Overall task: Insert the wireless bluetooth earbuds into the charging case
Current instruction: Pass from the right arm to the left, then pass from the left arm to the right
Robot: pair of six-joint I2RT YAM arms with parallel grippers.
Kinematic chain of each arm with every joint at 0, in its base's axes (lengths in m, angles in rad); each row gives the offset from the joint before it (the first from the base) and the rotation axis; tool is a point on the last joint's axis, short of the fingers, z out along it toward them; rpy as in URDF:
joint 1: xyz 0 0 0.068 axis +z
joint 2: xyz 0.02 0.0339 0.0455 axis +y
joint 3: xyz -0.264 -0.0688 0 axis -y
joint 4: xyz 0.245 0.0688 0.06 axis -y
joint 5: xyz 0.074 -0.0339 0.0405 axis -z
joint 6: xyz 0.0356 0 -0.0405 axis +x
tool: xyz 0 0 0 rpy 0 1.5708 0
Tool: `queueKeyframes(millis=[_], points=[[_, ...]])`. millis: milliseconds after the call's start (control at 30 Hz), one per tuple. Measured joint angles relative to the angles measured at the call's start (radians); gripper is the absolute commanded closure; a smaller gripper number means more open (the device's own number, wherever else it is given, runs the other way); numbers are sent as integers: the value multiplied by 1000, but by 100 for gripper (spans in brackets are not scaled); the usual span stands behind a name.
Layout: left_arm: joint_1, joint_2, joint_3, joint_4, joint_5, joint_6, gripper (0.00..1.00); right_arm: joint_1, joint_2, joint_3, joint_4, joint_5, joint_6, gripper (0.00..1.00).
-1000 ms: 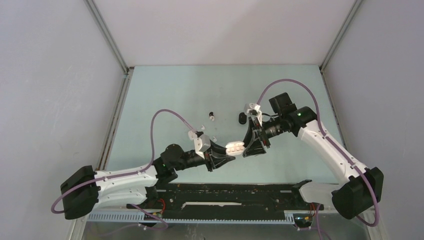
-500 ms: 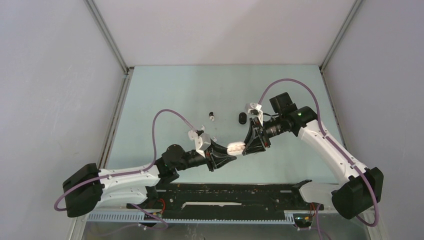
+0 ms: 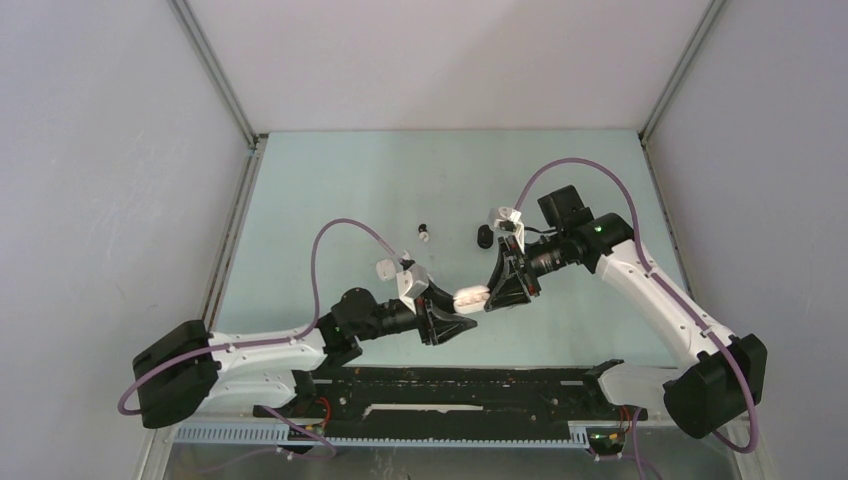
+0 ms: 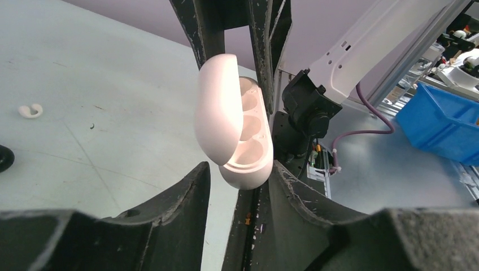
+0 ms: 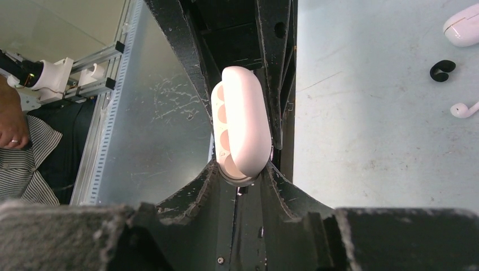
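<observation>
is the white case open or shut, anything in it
Open and empty: the white pebble-shaped plastic charging case has its lid hinged ajar, and the rounded sockets inside show bare.

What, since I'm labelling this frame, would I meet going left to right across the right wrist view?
A person's hand at the left edge → the open white case in the middle → the black earbud on the table. The items at the far right overlap, so they are left out.
</observation>
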Motion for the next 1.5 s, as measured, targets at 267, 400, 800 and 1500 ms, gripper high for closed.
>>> queueKeyframes(millis=[267, 400, 800, 1500], points=[[0, -2, 0, 0, 0, -15, 46, 5, -1, -15, 10, 19, 2, 100], [0, -20, 0, 2, -3, -22, 48, 9, -2, -26, 17, 30, 6, 100], [0, -24, 0, 6, -14, -30, 66, 9, -8, -26, 23, 34, 8, 100], [0, -24, 5, -106, 32, 55, 98, 115, -36, -40, 39, 163, 3, 50]])
